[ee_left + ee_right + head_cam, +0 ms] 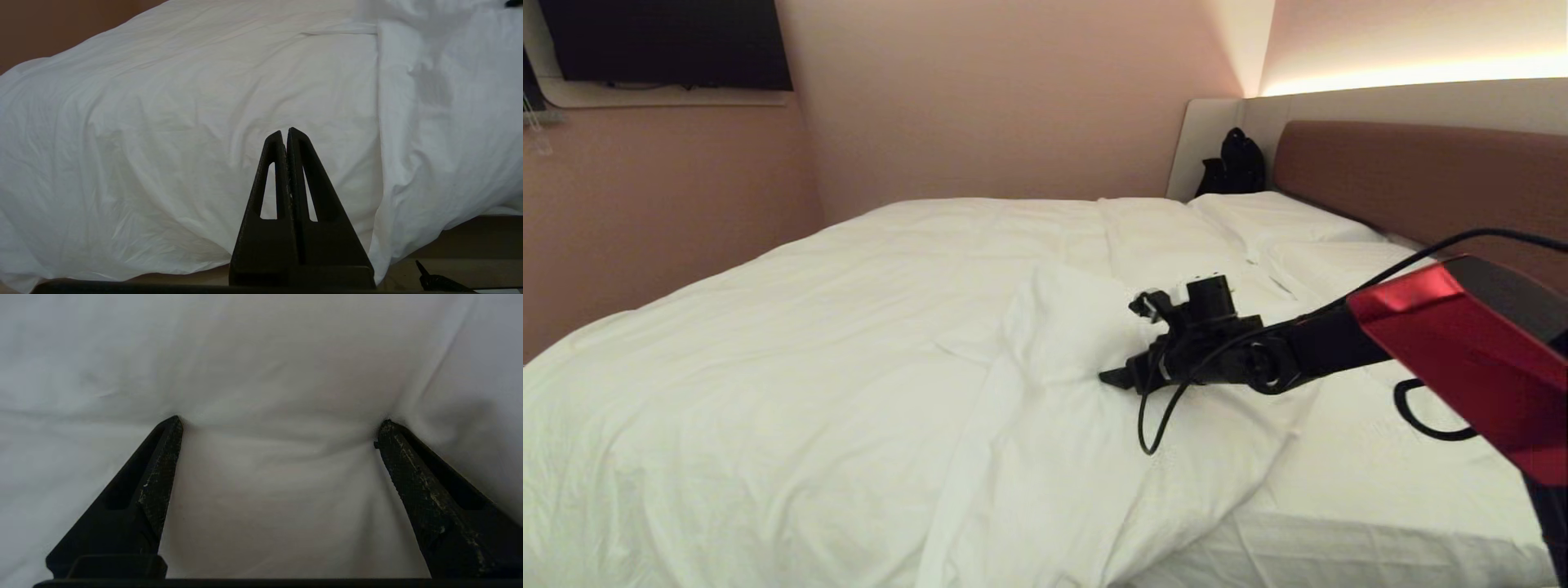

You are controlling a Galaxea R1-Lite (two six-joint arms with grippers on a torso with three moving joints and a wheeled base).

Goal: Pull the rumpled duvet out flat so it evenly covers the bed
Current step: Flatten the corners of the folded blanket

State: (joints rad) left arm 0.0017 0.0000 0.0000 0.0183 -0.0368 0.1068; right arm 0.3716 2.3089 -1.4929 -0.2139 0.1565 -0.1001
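We see the big white duvet (849, 343) lying over most of the bed (1380, 506), but its corner near the pillows (1282, 216) is folded back in a puffy heap, so the flat sheet (1380, 457) shows on that side. Our right gripper (280, 430) reaches out over that heap with its two fingers spread wide, and the tips press into the soft white cloth without pinching any of it. Our left gripper (284, 136) is squeezed shut on nothing and waits low by the side of the bed, where the duvet hangs over the edge.

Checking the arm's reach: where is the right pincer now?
In the head view the right pincer sits right of centre, open, its tips pressed into the folded-back flap of the duvet, short of the pillows.
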